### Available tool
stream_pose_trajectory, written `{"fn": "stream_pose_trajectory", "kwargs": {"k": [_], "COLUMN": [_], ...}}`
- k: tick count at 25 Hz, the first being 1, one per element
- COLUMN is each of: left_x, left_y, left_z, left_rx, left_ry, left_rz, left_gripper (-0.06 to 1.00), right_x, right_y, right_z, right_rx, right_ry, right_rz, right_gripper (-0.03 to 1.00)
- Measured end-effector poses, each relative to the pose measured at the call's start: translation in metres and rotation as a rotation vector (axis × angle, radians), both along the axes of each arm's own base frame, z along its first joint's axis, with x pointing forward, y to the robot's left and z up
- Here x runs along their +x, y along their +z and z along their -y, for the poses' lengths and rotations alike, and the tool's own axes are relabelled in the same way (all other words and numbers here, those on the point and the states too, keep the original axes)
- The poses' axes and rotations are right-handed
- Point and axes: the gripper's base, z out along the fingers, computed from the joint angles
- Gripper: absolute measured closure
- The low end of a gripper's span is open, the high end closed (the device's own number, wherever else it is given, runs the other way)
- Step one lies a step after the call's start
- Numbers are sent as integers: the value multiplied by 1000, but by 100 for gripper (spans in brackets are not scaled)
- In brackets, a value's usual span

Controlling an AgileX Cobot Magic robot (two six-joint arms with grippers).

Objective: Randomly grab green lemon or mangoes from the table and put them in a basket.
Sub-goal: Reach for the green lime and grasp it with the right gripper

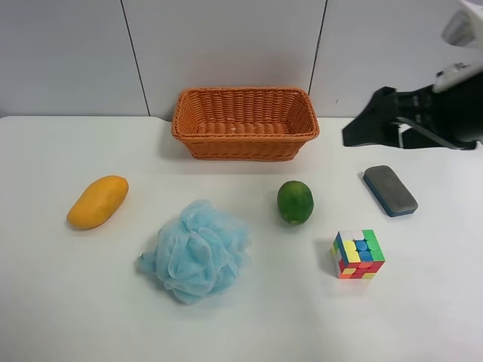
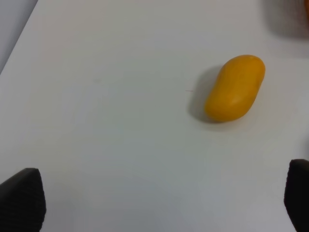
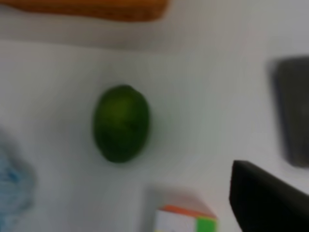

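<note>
Six objects share a white bench point(image 1: 45, 317) in the high camera's view. Nearest lies a pale blue mesh bath pouf point(image 1: 196, 250), and off to its right stands a multicoloured puzzle cube point(image 1: 358, 255). A step further back the green lemon point(image 1: 295, 201) rests on the bare bench between them, near both but touching neither. The mango point(image 1: 98, 201) lies on its side, well apart at the view's left and at about the same depth. A grey board eraser point(image 1: 389, 190) with a blue rim lies slantwise beyond the cube. At the far edge the basket point(image 1: 244, 123) stands upright before the pale wall point(image 1: 226, 38), and both fruits are outside it. The left fingers point(image 2: 21, 200) appear in their wrist view as two dark tips spread wide and holding nothing, with the mango on the bench ahead of them. The right fingers point(image 3: 263, 200) belong to the dark arm raised at the high view's right edge, above the eraser and beside the basket. Their wrist view is blurred and looks down on the lemon. Only one tip shows there, so whether they are spread or closed cannot be told.
</note>
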Motion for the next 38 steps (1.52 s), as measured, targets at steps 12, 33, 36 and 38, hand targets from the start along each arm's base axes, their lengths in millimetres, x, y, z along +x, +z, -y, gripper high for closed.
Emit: {"fn": "stream_pose_trajectory", "kwargs": {"k": [12, 33, 36, 38], "left_x": [0, 0, 0, 0], "left_y": [0, 0, 0, 0], "left_z": [0, 0, 0, 0], "left_rx": [0, 1, 1, 1], "left_ry": [0, 0, 0, 0], "left_rz": [0, 0, 0, 0], "left_gripper": [-5, -5, -5, -5], "right_x": [66, 94, 96, 99], "right_y": [-60, -122, -125, -125], "right_z": [-122, -136, -133, -129], "right_rx": [-201, -504, -509, -512], "right_ry": [155, 16, 5, -6], "right_rz": [-221, -492, -503, -506], "right_gripper": [4, 5, 5, 5]}}
